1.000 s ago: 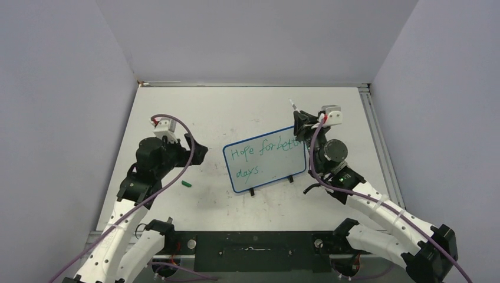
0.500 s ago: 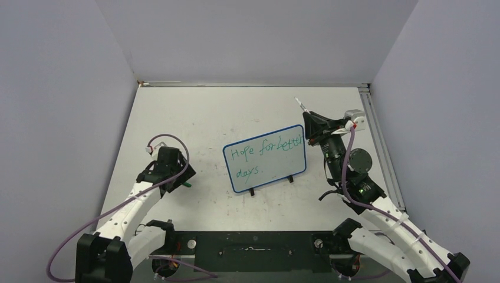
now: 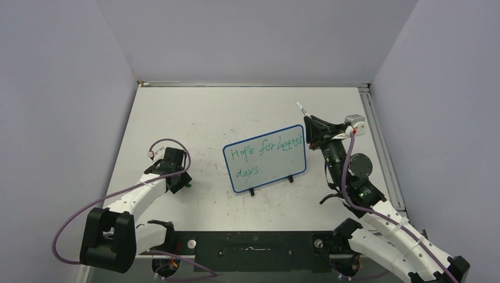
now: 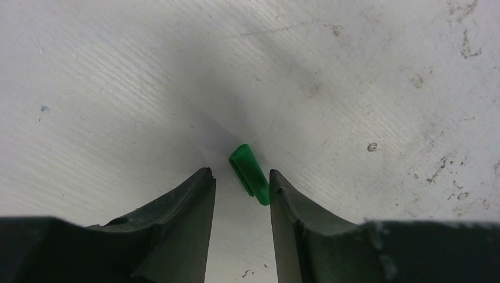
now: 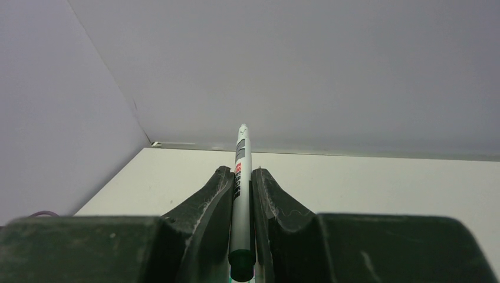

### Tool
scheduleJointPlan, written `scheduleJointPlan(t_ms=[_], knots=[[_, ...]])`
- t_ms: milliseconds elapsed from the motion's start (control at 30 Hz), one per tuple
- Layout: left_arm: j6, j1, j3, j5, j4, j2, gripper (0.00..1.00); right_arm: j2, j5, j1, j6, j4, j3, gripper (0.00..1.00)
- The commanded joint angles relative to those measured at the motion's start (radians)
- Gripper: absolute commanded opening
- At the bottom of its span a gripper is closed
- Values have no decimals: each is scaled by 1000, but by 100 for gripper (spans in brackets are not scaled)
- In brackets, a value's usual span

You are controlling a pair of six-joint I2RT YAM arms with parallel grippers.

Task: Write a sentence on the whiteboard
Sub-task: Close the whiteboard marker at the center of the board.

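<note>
The whiteboard (image 3: pixel 284 163), blue-framed on two black feet, stands mid-table with the sentence (image 3: pixel 265 149) in green handwriting, "Hope for better days." In the left wrist view my left gripper (image 4: pixel 240 171) is down at the table, open, straddling a small green marker cap (image 4: pixel 250 174). The cap touches the right finger only. From above, that gripper (image 3: pixel 181 181) sits left of the board with the cap (image 3: pixel 188 184) at its tip. My right gripper (image 3: pixel 311 127) hovers by the board's right end, shut on a grey-white marker (image 5: pixel 242 158) pointing toward the back wall.
Grey walls close the table on three sides. A metal rail (image 3: pixel 377 141) runs along the right edge. Purple cables loop off both arms. The table (image 3: pixel 206 112) is scuffed and stained behind the board.
My left arm has dropped from above the table down onto the green cap, its jaws narrowing around it. The right gripper swung right, off the board's edge, still holding the marker.
</note>
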Motion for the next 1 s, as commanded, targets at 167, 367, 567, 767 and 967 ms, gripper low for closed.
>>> scheduleJointPlan(t_ms=[167,367,567,767,967], knots=[[-27,5,-15,-28,97,42,28,-21,6,-2,-16,43,-4,6],[-4,5,-7,-27,95,58,10,-28,13,-2,-22,52,-13,6],[-12,5,-8,-6,78,-12,0,-38,-81,-2,-24,67,-22,5],[-141,5,-38,91,121,-276,0,-41,-334,5,14,160,-68,5],[-289,6,2,184,111,-410,0,43,-413,118,49,193,-68,5]])
